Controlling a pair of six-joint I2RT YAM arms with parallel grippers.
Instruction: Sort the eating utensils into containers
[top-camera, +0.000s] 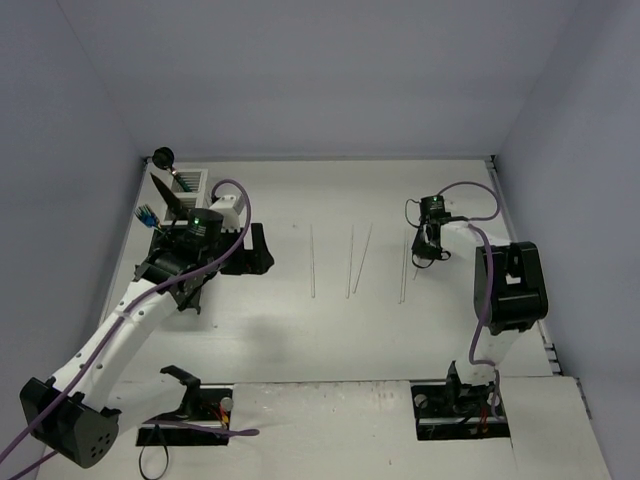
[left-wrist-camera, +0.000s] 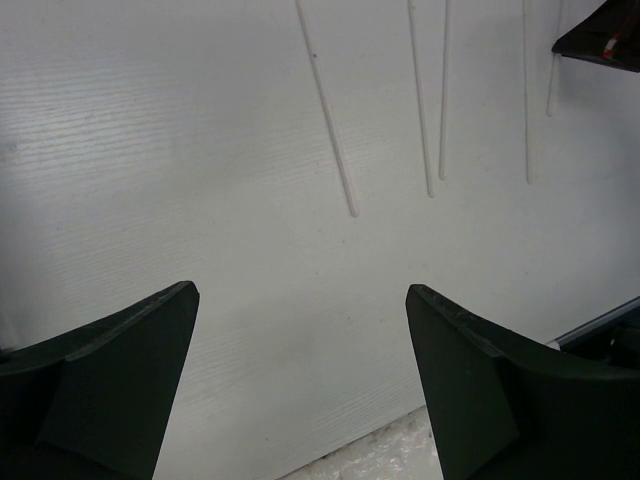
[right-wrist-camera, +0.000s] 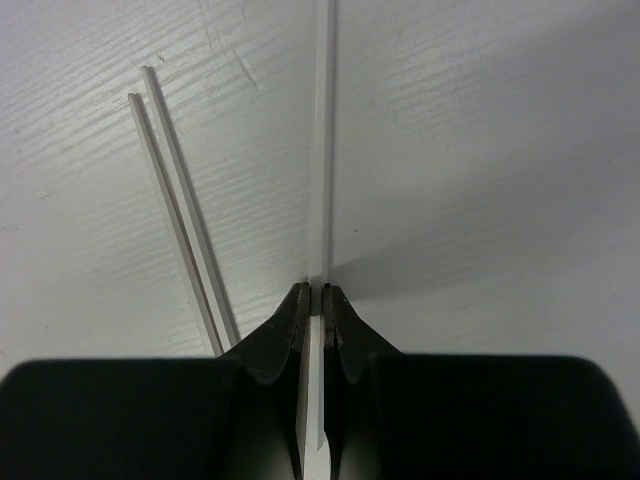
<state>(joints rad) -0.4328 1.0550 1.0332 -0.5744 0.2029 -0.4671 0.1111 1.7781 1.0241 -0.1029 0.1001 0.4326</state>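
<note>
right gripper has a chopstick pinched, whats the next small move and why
Probably lift straight up: the right gripper is shut on the chopstick, which seems to lie on the table, and two other chopsticks lie close beside it, so dragging could knock them.

I am working over a white table (top-camera: 330, 335), and its surface is showing a fine ridged grain in both my wrist views. Pale blue-grey walls (top-camera: 320, 70) are closing it in on the left, far and right sides. A separate white board (top-camera: 330, 430) is lying along the near edge.
</note>
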